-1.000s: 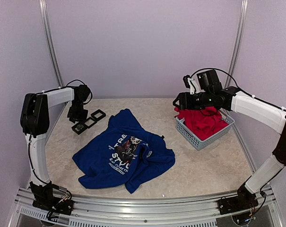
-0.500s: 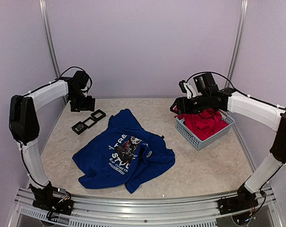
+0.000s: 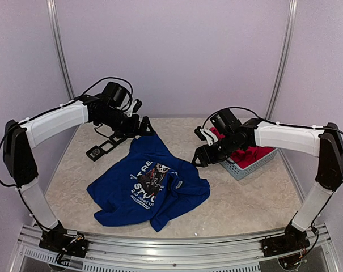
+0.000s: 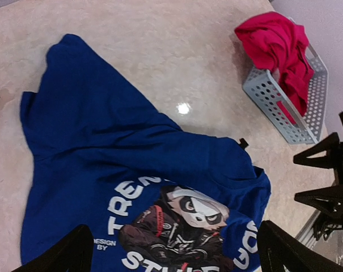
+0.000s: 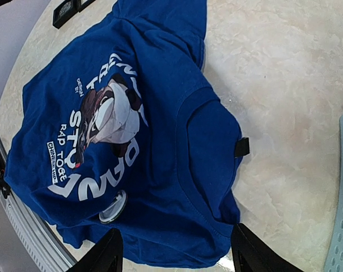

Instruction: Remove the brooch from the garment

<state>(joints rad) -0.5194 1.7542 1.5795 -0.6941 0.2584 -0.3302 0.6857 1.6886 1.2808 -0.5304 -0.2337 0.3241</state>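
The garment, a royal-blue T-shirt with white lettering and a panda print, lies crumpled in the middle of the table. The brooch, a round silvery pin, sits on the garment near the lettering's end; it shows as a small oval, the brooch, in the top view. My left gripper hovers open over the shirt's far edge, and my left gripper frames the print on the garment. My right gripper hangs open by the shirt's right side, and my right gripper is empty above the collar.
A grey perforated basket holding a red garment stands at the right; the basket also shows in the left wrist view. Small black boxes lie in a row at the back left of the table.
The left arm swung from the black boxes rightward to the shirt's far edge, its jaws opening wide. The right arm left the basket and came down and left toward the shirt.
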